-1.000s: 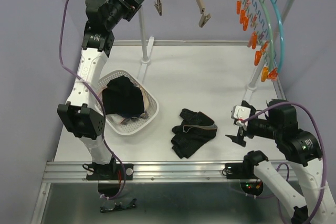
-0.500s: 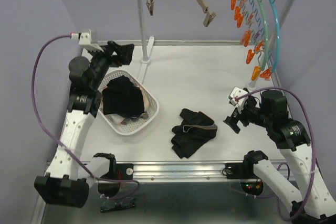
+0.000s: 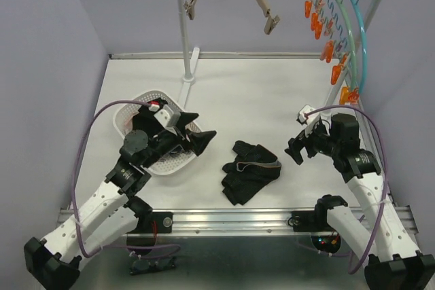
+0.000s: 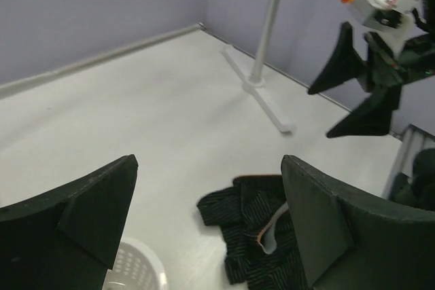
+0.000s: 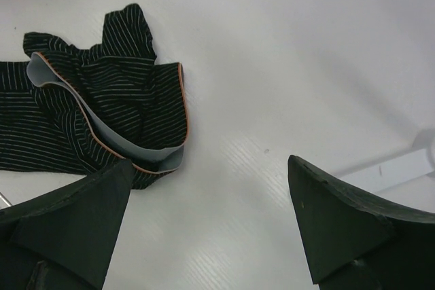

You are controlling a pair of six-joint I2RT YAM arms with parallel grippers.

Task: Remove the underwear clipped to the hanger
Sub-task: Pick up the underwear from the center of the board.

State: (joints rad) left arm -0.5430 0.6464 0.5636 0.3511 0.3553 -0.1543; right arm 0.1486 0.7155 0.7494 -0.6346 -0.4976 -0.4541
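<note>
Left claw (image 3: 197, 135) and right claw (image 3: 294, 152) are spread wide, nothing gripped.
Striped underwear (image 3: 250, 170) is seen loose on the table (image 3: 272, 93) between them, with a basket (image 3: 126, 115) by the left claw; behind, the wooden clip hangers (image 3: 262, 1) hang bare, so unclipping is judged finished. A second earlier the left arm was raised high.

White flat table (image 3: 272, 93) here: crumpled black pinstriped underwear (image 3: 250, 170) lies near the front middle, a white plastic mesh basket (image 3: 127, 117) sits left, and a white rack foot (image 3: 191, 71) stands at the back.
</note>
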